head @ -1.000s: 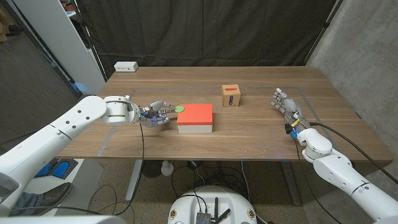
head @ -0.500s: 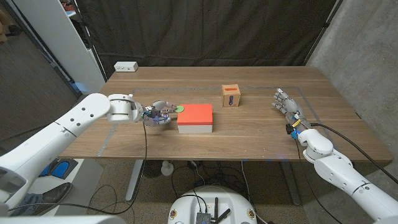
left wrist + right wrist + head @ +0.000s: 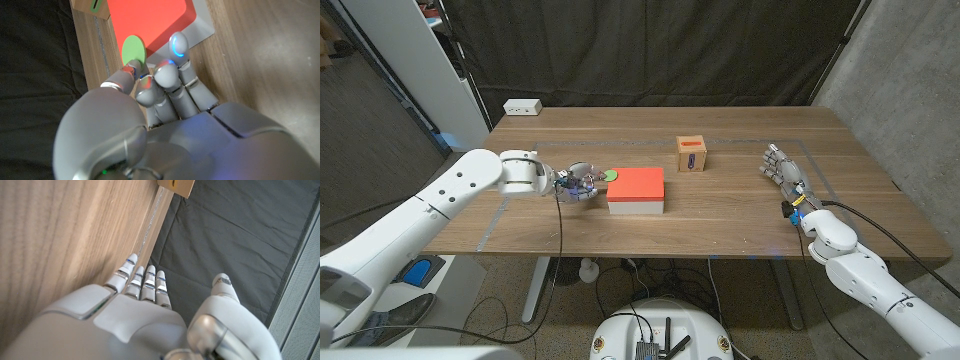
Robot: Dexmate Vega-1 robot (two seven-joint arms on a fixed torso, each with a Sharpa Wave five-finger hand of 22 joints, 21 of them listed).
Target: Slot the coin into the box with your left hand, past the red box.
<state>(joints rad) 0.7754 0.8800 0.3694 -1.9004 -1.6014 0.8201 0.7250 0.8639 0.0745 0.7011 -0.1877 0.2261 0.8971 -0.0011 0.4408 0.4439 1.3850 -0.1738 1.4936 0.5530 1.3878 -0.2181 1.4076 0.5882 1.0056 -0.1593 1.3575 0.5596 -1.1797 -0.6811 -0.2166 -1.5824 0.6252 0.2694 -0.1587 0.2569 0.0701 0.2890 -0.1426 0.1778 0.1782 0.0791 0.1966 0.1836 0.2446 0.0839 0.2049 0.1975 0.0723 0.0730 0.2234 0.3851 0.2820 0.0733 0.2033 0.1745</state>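
Left hand is gripping the coin right at the red box's corner!

The robot's left hand (image 3: pixel 576 185) is pinching the flat round green coin (image 3: pixel 610 176) between its fingertips (image 3: pixel 131 68), holding it just over the far left corner of the flat rectangular red-topped box with white sides (image 3: pixel 636 190) — the left wrist view is showing the green disc (image 3: pixel 133 49) against the red lid (image 3: pixel 150 17). The small wooden cube box with a dark slot and a red marking (image 3: pixel 692 154) is sitting beyond the red box, well apart from the coin. Over on the other side, the right hand (image 3: pixel 780 172) is waiting above the wooden table (image 3: pixel 740 205) with fingers extended and apart, holding nothing.
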